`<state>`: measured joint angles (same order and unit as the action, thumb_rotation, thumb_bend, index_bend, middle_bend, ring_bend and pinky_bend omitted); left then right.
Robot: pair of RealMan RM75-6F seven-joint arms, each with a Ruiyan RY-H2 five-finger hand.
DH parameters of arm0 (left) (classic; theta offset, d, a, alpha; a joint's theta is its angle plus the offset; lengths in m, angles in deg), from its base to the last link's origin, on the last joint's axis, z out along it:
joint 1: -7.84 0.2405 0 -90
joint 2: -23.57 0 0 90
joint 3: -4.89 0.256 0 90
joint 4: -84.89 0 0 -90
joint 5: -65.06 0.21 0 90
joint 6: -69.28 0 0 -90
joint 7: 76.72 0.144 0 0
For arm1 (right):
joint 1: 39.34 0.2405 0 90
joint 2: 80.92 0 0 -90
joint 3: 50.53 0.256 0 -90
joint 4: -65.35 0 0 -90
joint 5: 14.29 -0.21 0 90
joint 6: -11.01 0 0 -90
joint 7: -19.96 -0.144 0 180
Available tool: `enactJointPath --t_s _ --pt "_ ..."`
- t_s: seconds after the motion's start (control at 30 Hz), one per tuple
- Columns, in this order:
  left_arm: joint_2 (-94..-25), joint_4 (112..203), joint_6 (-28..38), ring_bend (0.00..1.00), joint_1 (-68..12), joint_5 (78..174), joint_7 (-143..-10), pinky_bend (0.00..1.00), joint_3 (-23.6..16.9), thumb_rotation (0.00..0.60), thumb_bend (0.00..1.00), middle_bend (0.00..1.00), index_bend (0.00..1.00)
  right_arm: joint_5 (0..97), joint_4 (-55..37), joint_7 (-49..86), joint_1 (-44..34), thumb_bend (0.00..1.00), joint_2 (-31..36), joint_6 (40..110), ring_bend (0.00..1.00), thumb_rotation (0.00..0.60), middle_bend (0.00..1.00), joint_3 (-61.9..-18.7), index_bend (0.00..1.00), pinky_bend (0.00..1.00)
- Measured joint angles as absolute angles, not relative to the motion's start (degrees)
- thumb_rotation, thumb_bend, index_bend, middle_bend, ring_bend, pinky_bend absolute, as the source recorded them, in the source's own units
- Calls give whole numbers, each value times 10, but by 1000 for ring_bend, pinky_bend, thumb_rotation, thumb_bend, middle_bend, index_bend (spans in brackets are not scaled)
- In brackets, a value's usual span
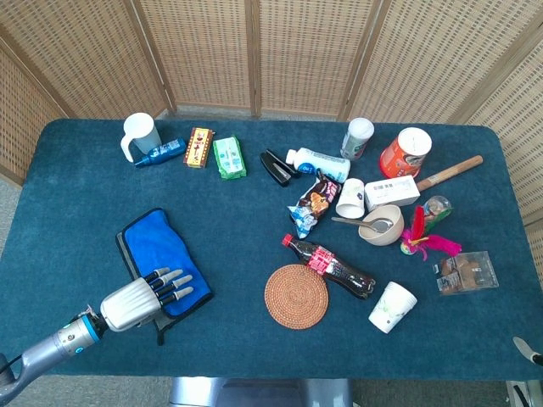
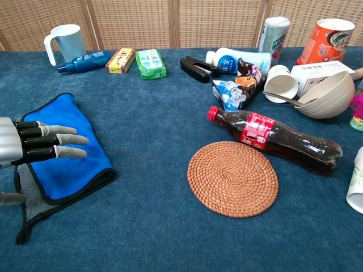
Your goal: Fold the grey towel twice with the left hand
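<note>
The towel (image 1: 159, 253) lies folded at the table's near left; its upper face is blue and a grey layer (image 2: 29, 205) sticks out at the near end. My left hand (image 1: 142, 300) hovers over or rests on the towel's near part, fingers stretched out flat and apart, pointing right. In the chest view the left hand (image 2: 35, 144) has nothing between its fingers, and its thumb sits low by the grey layer. Only a pale sliver of what may be my right hand (image 1: 527, 351) shows at the bottom right corner of the head view.
A round woven coaster (image 1: 296, 296) and a cola bottle (image 1: 329, 265) lie right of the towel. A mug (image 1: 139, 136), small packets, paper cups, a bowl (image 1: 382, 225) and an orange tub (image 1: 405, 152) crowd the back and right.
</note>
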<state>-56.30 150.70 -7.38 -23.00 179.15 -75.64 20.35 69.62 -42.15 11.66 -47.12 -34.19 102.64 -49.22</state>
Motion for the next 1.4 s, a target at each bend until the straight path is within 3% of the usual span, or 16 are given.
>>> enactJointPath --t_s 0.63,0.73,1.0,1.4 --pt "-599 1471 -71 0 -237 1798 -745 204 194 600 296 0 110 697 -421 110 -471 0 -344 1026 0 600 0 -493 0 0" --pt "-600 1470 -73 0 -236 1797 -746 208 194 600 296 0 147 697 -421 110 -471 0 -344 1026 0 600 0 -493 0 0" --pt "-605 1465 -79 0 -239 1800 -741 215 191 600 296 0 358 699 -423 111 -471 0 -345 1026 0 600 0 -494 0 0" --pt "-612 1465 -73 0 -243 1800 -723 217 188 600 305 0 418 699 -422 103 -472 0 -347 1027 0 600 0 -494 0 0"
